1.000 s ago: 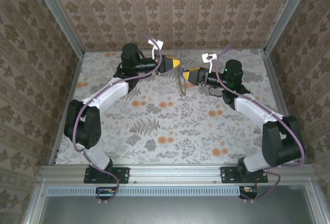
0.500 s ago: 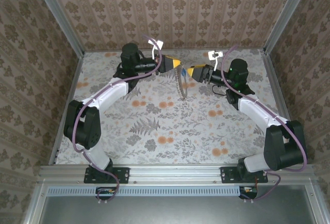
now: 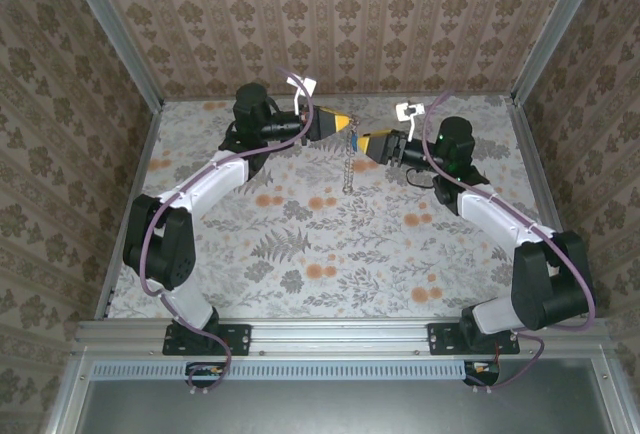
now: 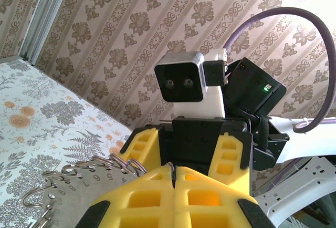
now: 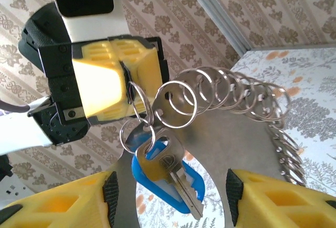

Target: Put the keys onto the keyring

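Observation:
My left gripper (image 3: 349, 124) is shut on a ring of the keyring (image 3: 347, 164), a chain of silvery rings hanging toward the table. In the right wrist view that same left gripper (image 5: 126, 83) pinches a ring, and the keyring (image 5: 231, 94) loops off to the right. The keys (image 5: 168, 173), a brass key over a bright blue head, dangle from a small ring just below that pinch. My right gripper (image 5: 170, 196) is open, its fingers (image 5: 110, 196) on either side of the keys without touching them. From the left wrist, my left gripper (image 4: 174, 171) is closed with rings (image 4: 94, 166) beside it.
A grey numbered metal plate (image 4: 68, 196) hangs with the rings. Both grippers meet above the far middle of the floral table (image 3: 300, 244). The patterned back wall (image 3: 330, 24) is close behind them, and the aluminium rail (image 3: 340, 334) runs along the near edge.
The right gripper drew back to the right, then came left toward the left gripper again. The keyring swung and now hangs straighter. The left gripper stayed shut.

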